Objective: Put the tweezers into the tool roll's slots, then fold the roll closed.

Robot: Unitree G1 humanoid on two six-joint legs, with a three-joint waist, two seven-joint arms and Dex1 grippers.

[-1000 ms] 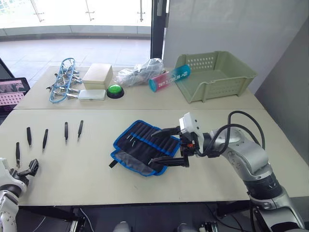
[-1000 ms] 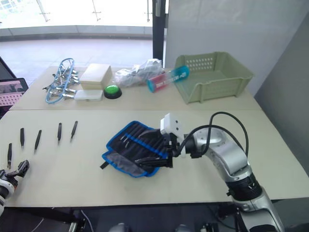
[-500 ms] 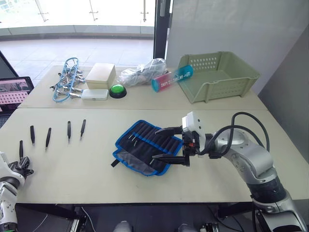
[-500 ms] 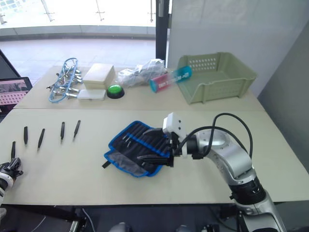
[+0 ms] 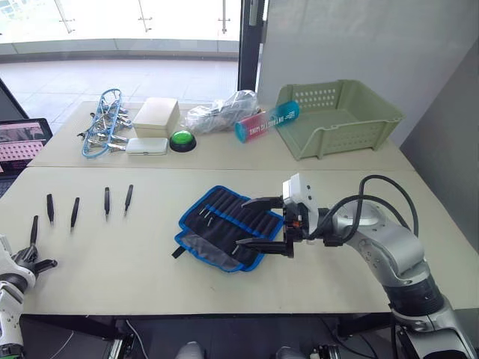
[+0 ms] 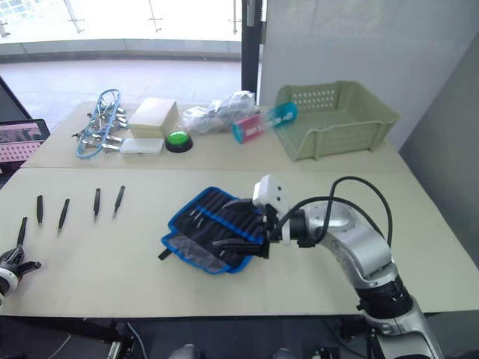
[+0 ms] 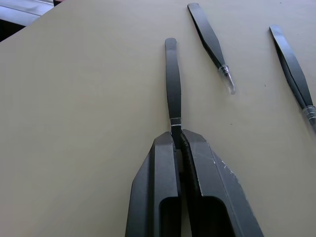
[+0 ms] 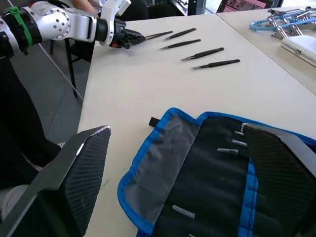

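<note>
The desk (image 5: 135, 262) carries the tool roll (image 5: 224, 224) lying open at its centre, slots (image 8: 217, 182) facing up, with the right claw (image 5: 263, 223) spread wide over the roll's right edge and holding nothing. At the desk's left end the left claw (image 7: 178, 143) is pinched closed on the tip end of one of the tweezers (image 7: 172, 81), whose body lies flat on the desk; four more tweezers (image 5: 106, 200) rest in a row just beside it, well apart from the roll. Step in hand, as judged: pick up the first tweezer and carry it to a slot. Lift straight up before traversing, since the grip sits at the extreme end and the tool could pivot or slip. Arrive at the roll in line with a slot and feed in along the pocket's length. The right claw may steady the fabric at its blue edging. Hard to make out: which slots are free, as small pale items already show in the pockets; the grip depth on the tweezer; and the roll's strap, seen merely as a short black tab at the left corner.
</note>
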